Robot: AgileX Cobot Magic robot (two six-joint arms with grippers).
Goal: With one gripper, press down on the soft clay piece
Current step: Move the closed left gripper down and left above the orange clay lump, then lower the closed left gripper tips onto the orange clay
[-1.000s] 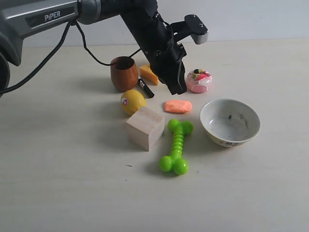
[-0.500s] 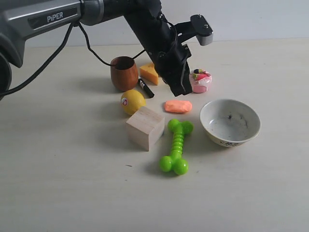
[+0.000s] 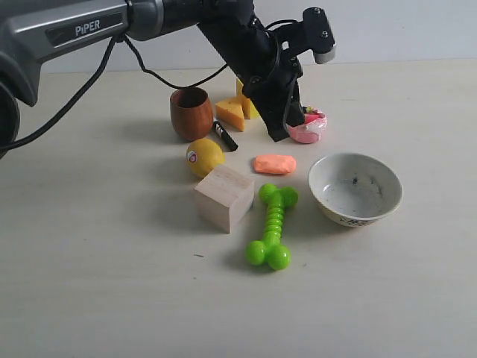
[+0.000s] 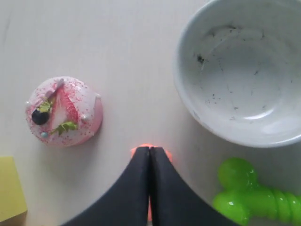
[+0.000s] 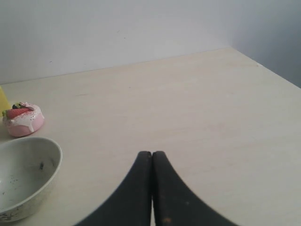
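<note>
The salmon-orange soft clay piece [image 3: 274, 163] lies flat on the table between the yellow ball and the white bowl. My left gripper [image 3: 280, 135] hangs above and just behind it, fingers pointing down and shut with nothing held. In the left wrist view the shut gripper [image 4: 150, 149] covers most of the clay piece [image 4: 166, 154], and only orange slivers show around the tips. I cannot tell any contact. My right gripper [image 5: 152, 153] is shut over bare table and is out of the exterior view.
Around the clay stand a pink cake toy [image 3: 308, 127], a white bowl [image 3: 314, 183], a green bone toy [image 3: 271, 225], a wooden cube [image 3: 223, 196], a yellow ball [image 3: 205, 156], a wooden cup [image 3: 191, 112], a cheese wedge [image 3: 230, 113] and a black stick [image 3: 225, 136].
My left arm has lifted and swung back to the right, its fingertips now higher and nearer the pink cake. The cheese wedge is uncovered. The clay has not moved.
</note>
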